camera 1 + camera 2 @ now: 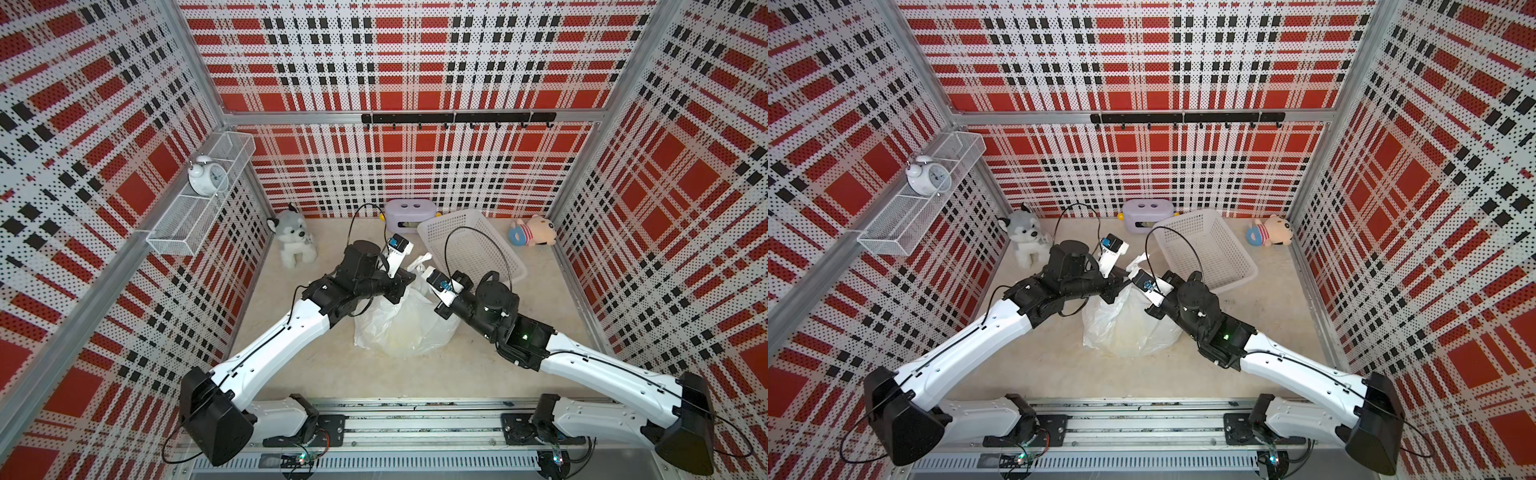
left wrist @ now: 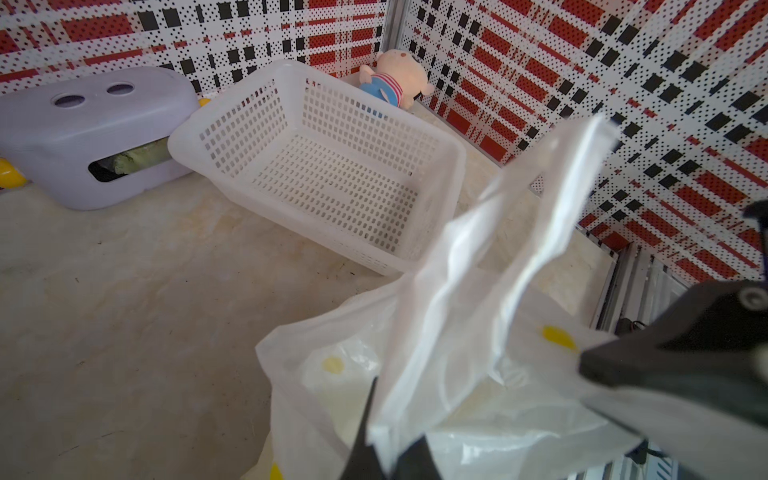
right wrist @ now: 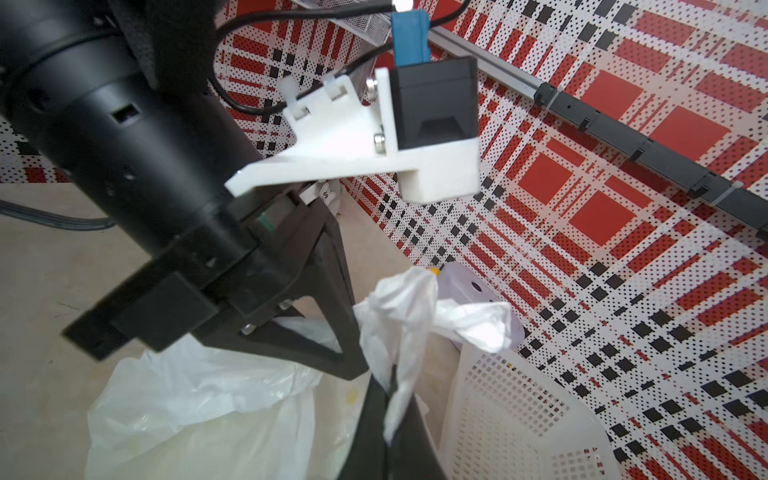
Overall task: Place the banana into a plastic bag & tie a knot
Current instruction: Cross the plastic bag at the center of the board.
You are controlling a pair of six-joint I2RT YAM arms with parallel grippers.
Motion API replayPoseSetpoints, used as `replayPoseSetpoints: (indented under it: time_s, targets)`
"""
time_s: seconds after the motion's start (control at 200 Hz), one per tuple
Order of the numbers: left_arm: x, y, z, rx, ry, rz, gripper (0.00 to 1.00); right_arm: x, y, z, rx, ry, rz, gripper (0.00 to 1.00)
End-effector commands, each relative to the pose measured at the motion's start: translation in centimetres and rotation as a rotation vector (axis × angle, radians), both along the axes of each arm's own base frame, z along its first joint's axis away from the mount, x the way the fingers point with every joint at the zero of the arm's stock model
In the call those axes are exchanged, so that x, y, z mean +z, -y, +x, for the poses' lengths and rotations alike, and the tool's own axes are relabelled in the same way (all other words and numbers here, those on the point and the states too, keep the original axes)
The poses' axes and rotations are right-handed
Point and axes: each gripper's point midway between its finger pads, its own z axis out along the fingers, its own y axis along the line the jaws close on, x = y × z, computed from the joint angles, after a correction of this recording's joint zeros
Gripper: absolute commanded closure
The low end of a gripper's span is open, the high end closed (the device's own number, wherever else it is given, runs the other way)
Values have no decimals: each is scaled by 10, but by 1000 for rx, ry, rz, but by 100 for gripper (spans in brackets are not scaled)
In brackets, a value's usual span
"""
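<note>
Plastic bag (image 1: 405, 328), left jaws closed on handle (image 2: 457, 291), right jaws likewise

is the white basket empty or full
Empty: the left wrist view shows the white basket with a bare lattice floor, nothing inside.

Your two top views sit high above the near edge of the tabletop (image 1: 316, 374), looking down and toward the far wall. In both top views you get the whole tabletop, both arms and the plastic bag (image 1: 405, 332) mid-tabletop. Your left wrist camera hangs close over the bag, facing the far right corner and the white basket (image 2: 332, 174). Your right wrist camera, equally close, faces the far wall past the left tool (image 3: 353, 365). Both wrist views share the bag and basket.
</note>
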Motion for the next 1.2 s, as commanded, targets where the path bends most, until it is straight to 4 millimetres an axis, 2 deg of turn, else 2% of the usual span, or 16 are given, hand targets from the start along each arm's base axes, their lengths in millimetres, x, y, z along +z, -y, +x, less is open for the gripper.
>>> replayPoseSetpoints:
  time_s: [0.0, 0.25, 0.481, 0.681, 0.726, 0.787, 1.052, 1.197]
  targets:
    - [8, -3, -6, -31, 13, -1, 99, -4, -4, 5, -17, 26, -17, 100]
    - [9, -7, -10, -50, 19, -6, 96, -12, -17, 9, -9, -5, -28, 100]
    - [8, -6, -13, -67, 19, -5, 89, -17, -28, 11, 0, -22, -37, 100]
    - [5, -7, -16, -73, 17, -5, 76, -19, -28, 15, -21, -26, -45, 100]
    - [6, -8, -17, -74, 18, -6, 67, -19, -27, 16, -35, -23, -48, 100]
    - [7, -9, -19, -74, 23, -10, 61, -17, -24, 17, -47, -18, -50, 100]
    - [12, -10, -22, -80, 33, -26, 58, -9, -22, 18, -59, -17, -25, 100]
    - [15, -12, -25, -80, 45, -44, 47, -10, -26, 18, -48, -23, -17, 100]
